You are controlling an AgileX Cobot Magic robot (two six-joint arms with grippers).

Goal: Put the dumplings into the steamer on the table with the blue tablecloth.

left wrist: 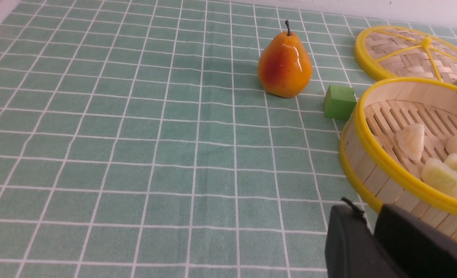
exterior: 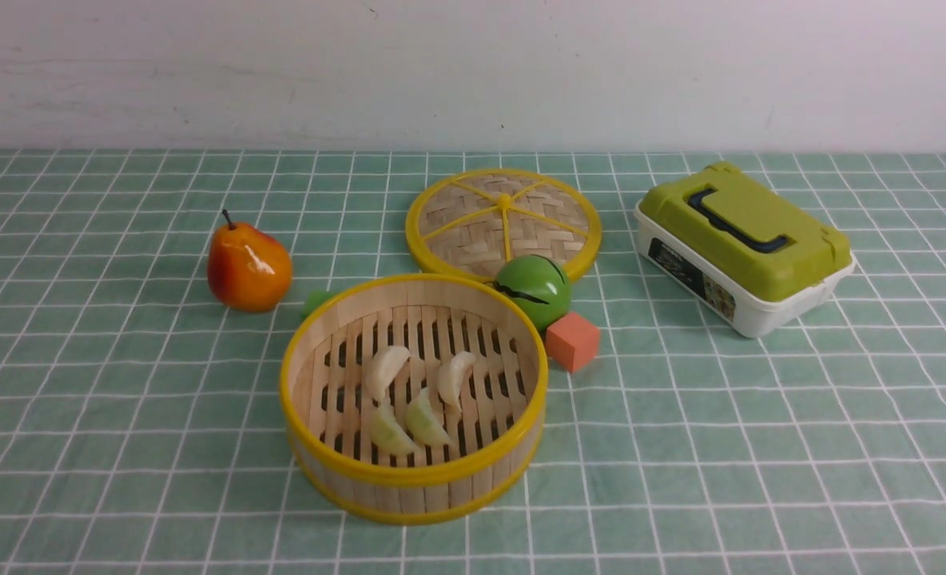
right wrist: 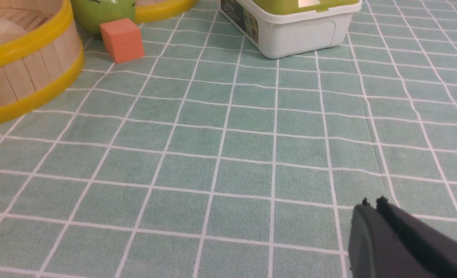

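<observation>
The steamer (exterior: 413, 477) stands at the middle of the table on the blue tablecloth (exterior: 121, 399). All the dumplings lie on its slatted floor: two cream-white ones (exterior: 385, 369) (exterior: 455, 375) and two pale green ones (exterior: 389, 431) (exterior: 425, 419). Neither gripper shows in the front view. In the left wrist view my left gripper (left wrist: 369, 212) is slightly open and empty, just outside the steamer's wall (left wrist: 383, 158). In the right wrist view my right gripper (right wrist: 372, 202) is shut and empty over bare cloth, well away from the steamer (right wrist: 24, 77).
A pear (exterior: 248, 267) stands left of the steamer with a green cube (exterior: 315, 302) beside it. The woven lid (exterior: 503, 221) lies behind, with a green round toy (exterior: 534, 290) and an orange cube (exterior: 573, 341). A green-lidded white box (exterior: 745, 243) sits at the right.
</observation>
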